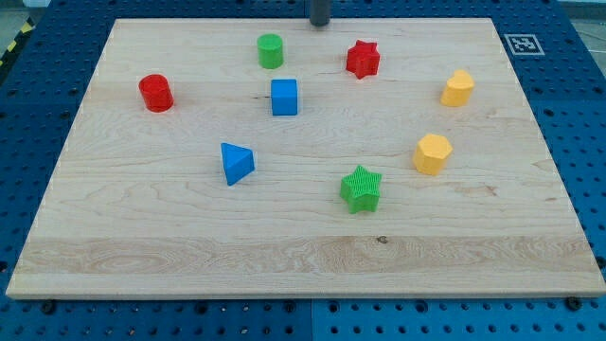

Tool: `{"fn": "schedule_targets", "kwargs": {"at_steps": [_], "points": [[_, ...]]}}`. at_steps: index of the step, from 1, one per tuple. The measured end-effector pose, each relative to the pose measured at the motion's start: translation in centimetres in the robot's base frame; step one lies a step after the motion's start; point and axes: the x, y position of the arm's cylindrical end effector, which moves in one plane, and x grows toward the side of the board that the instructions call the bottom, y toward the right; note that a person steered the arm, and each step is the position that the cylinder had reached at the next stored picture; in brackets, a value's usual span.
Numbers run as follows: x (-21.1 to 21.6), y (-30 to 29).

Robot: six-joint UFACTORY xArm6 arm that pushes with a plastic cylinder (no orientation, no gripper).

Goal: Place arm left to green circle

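Observation:
The green circle block point(271, 50) stands near the top of the wooden board point(142, 218), left of centre. My tip point(320, 24) is at the board's top edge, up and to the right of the green circle, with a gap between them. The red star point(363, 59) lies just below and right of my tip.
A blue cube point(284, 97) sits below the green circle. A red cylinder point(155, 93) is at the left. A blue triangle point(236, 163), a green star point(361, 188) and two yellow blocks point(457, 88) point(432, 153) lie lower and to the right.

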Motion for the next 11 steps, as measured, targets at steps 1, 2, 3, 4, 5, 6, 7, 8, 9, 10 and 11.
{"fn": "schedule_targets", "kwargs": {"at_steps": [1, 2, 3, 4, 5, 6, 7, 8, 9, 10, 11], "points": [[0.0, -3.3], [0.0, -6.6], [0.0, -8.6], [0.4, -9.7], [0.9, -10.1], [2.5, -10.1], [4.0, -10.2], [4.9, -11.6], [6.4, -12.3], [7.2, -11.9], [8.3, -11.0]]}}
